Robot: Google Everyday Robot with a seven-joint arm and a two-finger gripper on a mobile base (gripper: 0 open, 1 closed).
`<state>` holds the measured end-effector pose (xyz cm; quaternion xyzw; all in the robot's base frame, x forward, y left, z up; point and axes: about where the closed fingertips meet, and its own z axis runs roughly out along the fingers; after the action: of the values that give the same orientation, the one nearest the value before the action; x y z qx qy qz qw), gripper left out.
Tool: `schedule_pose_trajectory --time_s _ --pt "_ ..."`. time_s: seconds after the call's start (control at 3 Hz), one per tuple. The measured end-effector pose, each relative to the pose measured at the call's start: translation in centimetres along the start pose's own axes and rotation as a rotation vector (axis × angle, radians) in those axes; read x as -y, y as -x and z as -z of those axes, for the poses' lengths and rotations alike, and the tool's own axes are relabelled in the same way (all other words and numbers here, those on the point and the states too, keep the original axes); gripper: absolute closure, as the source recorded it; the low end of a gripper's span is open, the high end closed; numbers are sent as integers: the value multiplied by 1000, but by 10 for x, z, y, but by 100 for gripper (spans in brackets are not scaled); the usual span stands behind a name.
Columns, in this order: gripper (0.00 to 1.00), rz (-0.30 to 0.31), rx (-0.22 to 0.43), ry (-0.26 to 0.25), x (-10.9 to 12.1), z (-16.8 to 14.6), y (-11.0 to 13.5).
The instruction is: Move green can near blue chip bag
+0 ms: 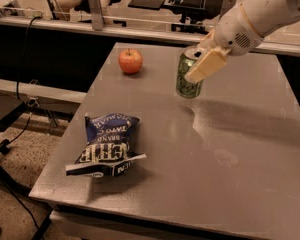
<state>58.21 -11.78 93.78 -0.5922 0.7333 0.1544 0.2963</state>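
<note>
Grey matte tabletop [240, 154]; dark benches and frames behind it.

Small green aluminium drink can [184, 86], pale swirls, silver top: far middle of the table, slightly tilted. Base is off the surface.

Handling (judged): light and thin-walled, so it dents under a hard squeeze. The smooth sides may slip. Best hold is across the mid-body with moderate force.

My gripper [194, 70] is clamped on the can. One pale finger lies diagonally across the near side of its upper half. The other finger is hidden behind it. It touches nothing else.

Round red-orange apple [130, 60]: farther left on the table, apart from the can.

Crumpled dark blue foil chip bag [107, 144], white lettering: near the front-left edge, well apart from the can. Soft and easily nudged (judged), so the can should go down beside it, not on it.
</note>
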Motion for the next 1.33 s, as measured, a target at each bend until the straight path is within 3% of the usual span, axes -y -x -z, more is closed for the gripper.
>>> schedule_pose_trajectory --time_s 0.67,1.33 --pt "100 108 17 108 -54 -21 26" --pt "60 158 26 180 -84 -39 39"
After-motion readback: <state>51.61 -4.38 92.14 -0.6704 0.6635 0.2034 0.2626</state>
